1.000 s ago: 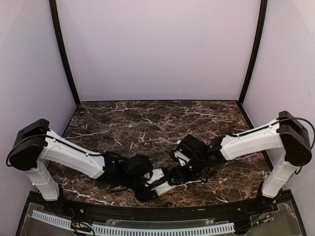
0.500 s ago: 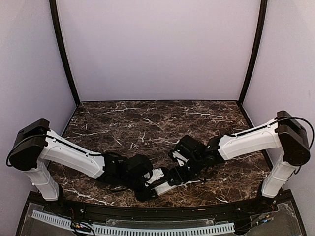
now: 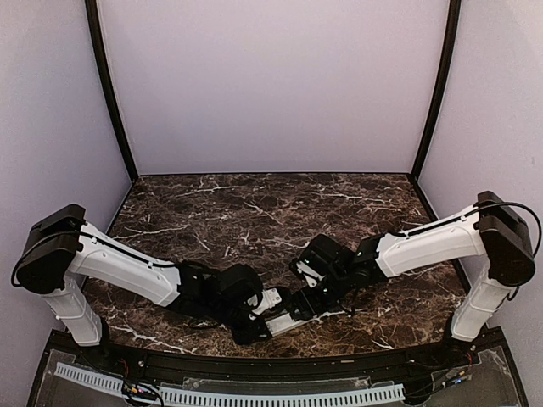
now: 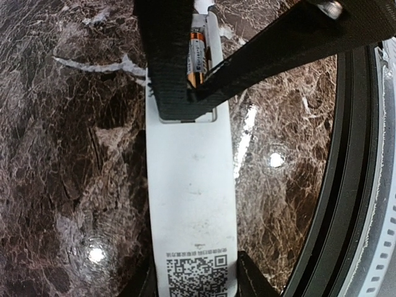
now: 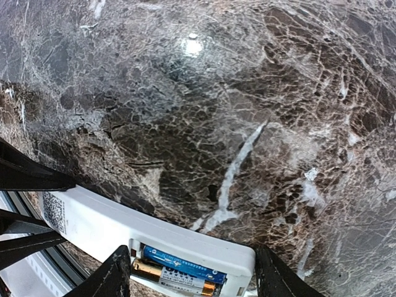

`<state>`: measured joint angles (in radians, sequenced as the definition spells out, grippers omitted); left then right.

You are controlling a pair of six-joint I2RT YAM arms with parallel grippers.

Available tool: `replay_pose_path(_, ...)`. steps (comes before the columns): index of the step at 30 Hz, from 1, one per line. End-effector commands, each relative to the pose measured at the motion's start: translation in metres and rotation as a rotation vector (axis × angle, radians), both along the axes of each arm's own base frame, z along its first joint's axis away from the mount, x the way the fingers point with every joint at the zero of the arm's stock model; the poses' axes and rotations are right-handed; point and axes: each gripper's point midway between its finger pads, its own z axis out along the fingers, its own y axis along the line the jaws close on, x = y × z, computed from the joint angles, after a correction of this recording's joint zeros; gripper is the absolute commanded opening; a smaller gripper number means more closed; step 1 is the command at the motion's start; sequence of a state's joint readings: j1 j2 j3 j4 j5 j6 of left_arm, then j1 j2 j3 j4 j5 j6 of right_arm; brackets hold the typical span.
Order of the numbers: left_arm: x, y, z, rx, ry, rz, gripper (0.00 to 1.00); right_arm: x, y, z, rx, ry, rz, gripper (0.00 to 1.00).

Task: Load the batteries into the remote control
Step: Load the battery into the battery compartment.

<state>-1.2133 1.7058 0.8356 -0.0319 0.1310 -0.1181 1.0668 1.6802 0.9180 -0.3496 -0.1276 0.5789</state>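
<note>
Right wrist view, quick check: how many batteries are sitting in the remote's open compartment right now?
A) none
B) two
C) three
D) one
B: a blue battery and a gold-and-black battery lie side by side inside the open back of the remote.

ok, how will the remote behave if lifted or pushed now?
The remote looks like a rigid plastic slab, so it is probably stiff and light. Its smooth shell on the glossy table may slide readily. The batteries sit uncovered and could drop out if it is tipped.
</note>
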Motion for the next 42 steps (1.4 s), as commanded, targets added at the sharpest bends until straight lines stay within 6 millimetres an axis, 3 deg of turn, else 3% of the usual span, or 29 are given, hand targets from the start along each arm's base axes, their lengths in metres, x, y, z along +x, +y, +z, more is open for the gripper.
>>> replay_pose_path(1, -0.006, 0.022, -0.024, 0.103, 0.053, 0.003, 0.23, -0.004, -0.043, -0.022, -0.181, -0.015, -0.004, 0.65)
replay_pose_path(7, -0.006, 0.03, -0.028, 0.129, 0.062, 0.005, 0.01, -0.006, -0.055, -0.02, -0.199, -0.019, -0.009, 0.65)
replay_pose_path(13, -0.003, 0.041, -0.034, 0.171, 0.033, 0.013, 0.0, -0.012, -0.071, -0.03, -0.242, -0.011, -0.018, 0.65)
replay_pose_path(19, -0.003, 0.042, -0.036, 0.183, 0.035, 0.012, 0.0, -0.009, -0.063, -0.03, -0.233, -0.015, -0.002, 0.65)
replay_pose_path(24, -0.003, 0.042, -0.037, 0.186, 0.033, 0.012, 0.0, -0.004, -0.046, 0.0, -0.162, -0.04, 0.021, 0.65)
replay_pose_path(28, -0.002, 0.042, -0.038, 0.189, 0.032, 0.011, 0.03, 0.002, -0.024, 0.047, -0.023, -0.092, 0.046, 0.61)
replay_pose_path(30, -0.002, 0.041, -0.038, 0.19, 0.031, 0.01, 0.05, 0.004, -0.018, 0.065, 0.034, -0.105, 0.057, 0.54)
replay_pose_path(32, -0.002, 0.041, -0.038, 0.191, 0.032, 0.009, 0.08, 0.0, -0.009, 0.074, 0.096, -0.088, 0.077, 0.4)
replay_pose_path(38, 0.001, 0.039, -0.034, 0.184, 0.017, 0.014, 0.19, -0.01, 0.009, 0.061, 0.189, 0.061, 0.087, 0.0)
replay_pose_path(42, 0.002, 0.037, -0.032, 0.176, 0.011, 0.017, 0.29, -0.01, 0.012, 0.048, 0.192, 0.113, 0.075, 0.0)
